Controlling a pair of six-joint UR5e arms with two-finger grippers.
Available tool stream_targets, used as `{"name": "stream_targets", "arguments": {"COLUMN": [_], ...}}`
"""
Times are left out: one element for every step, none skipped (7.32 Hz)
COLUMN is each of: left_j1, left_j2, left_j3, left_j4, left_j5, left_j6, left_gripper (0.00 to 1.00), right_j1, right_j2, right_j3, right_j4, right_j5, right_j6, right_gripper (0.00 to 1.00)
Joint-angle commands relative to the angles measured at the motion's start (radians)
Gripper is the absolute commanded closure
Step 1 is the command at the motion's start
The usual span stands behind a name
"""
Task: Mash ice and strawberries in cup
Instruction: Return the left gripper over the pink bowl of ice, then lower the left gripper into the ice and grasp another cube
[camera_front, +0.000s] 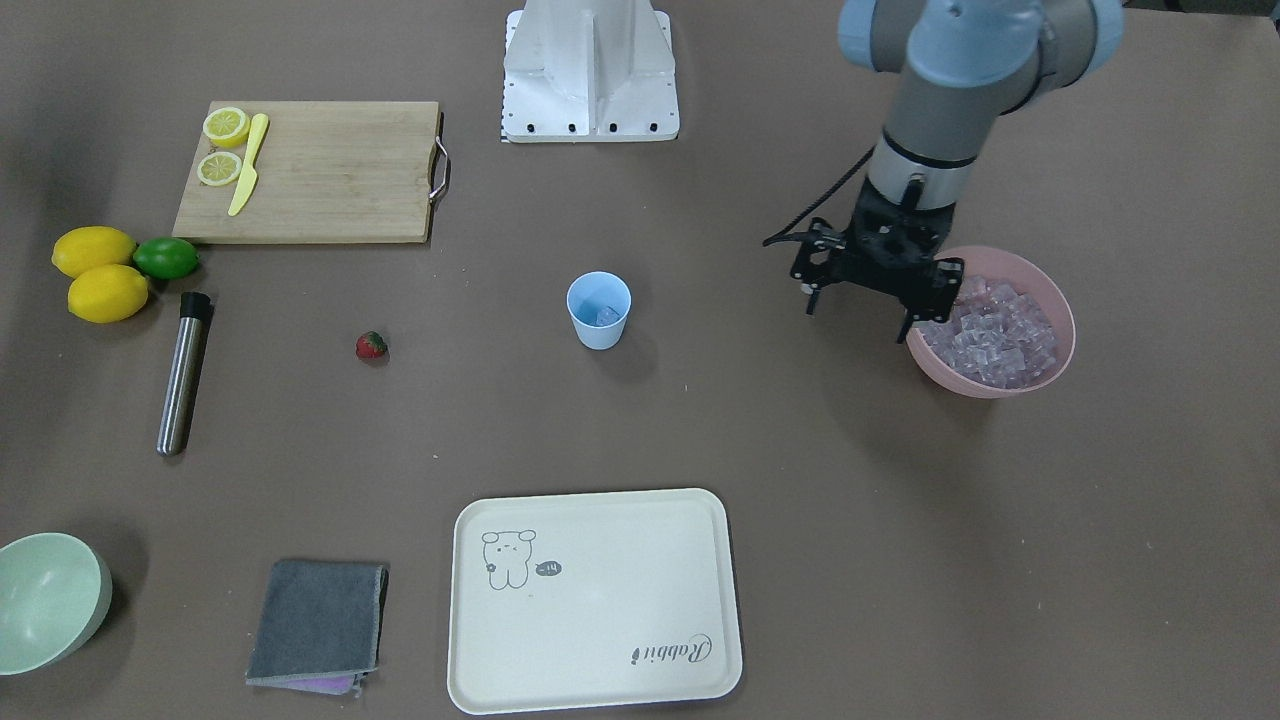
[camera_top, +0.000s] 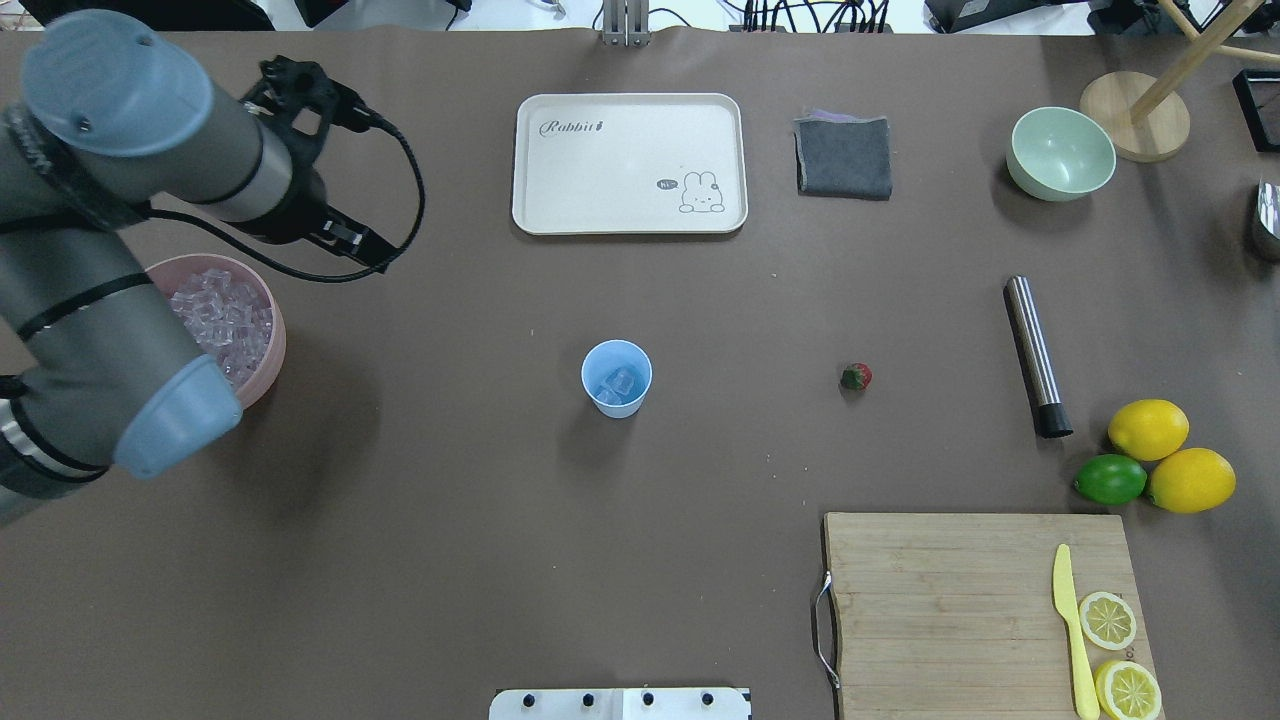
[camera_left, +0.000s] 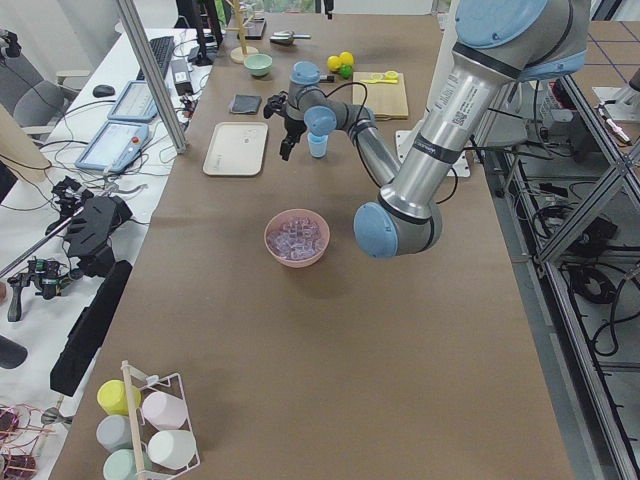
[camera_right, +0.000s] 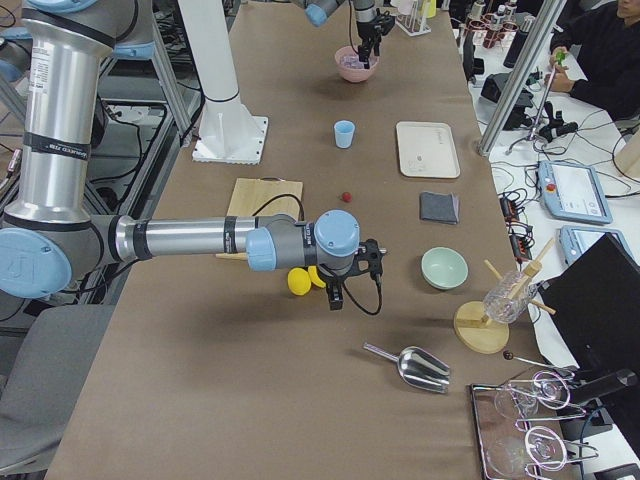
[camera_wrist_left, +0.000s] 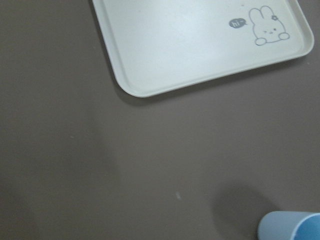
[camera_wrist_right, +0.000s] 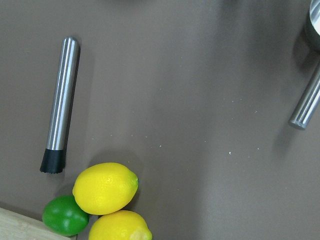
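You had the left claw (camera_front: 860, 312) spread wide and empty, hanging in the air near the pink bowl (camera_front: 1062, 305) of ice (camera_front: 990, 335). The cup (camera_front: 599, 310) stood mid-worktop (camera_front: 850, 520) with cubes inside. The strawberry (camera_front: 371, 346) lay well apart, toward the robot's right. The right claw (camera_right: 335, 293) was open.
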Motion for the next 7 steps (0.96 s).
{"name": "stream_targets", "arguments": {"left_j1": [-0.056, -0.054, -0.053, -0.044, -0.041, -0.027, -0.013], "left_j2": [0.173, 0.249, 0.326, 0.36, 0.364, 0.374, 0.384], "left_j3": [-0.083, -0.071, -0.06, -0.047, -0.025, -0.02, -0.016], "left_j4": [0.012, -0.068, -0.166, -0.193, -0.195, -0.195, -0.196], "left_j5": [0.004, 0.018, 0.035, 0.035, 0.032, 0.032, 0.032], "left_j6": [0.198, 0.198, 0.192, 0.182, 0.169, 0.134, 0.117], "left_gripper": [0.03, 0.03, 0.03, 0.03, 0.03, 0.03, 0.03], "right_j1": [-0.046, -0.083, -0.107, -0.111, -0.111, -0.111, -0.111], "right_j2": [0.04, 0.042, 0.042, 0.042, 0.042, 0.042, 0.042], "right_j3": [0.0, -0.002, -0.003, -0.003, -0.003, -0.003, -0.003], "right_j4": [0.066, 0.127, 0.169, 0.172, 0.172, 0.172, 0.172], "right_j5": [-0.001, -0.001, -0.005, -0.005, -0.004, -0.002, -0.002], "right_j6": [0.159, 0.252, 0.3, 0.302, 0.302, 0.302, 0.302], "right_gripper": [0.0, 0.0, 0.0, 0.0, 0.0, 0.0, 0.0]}}
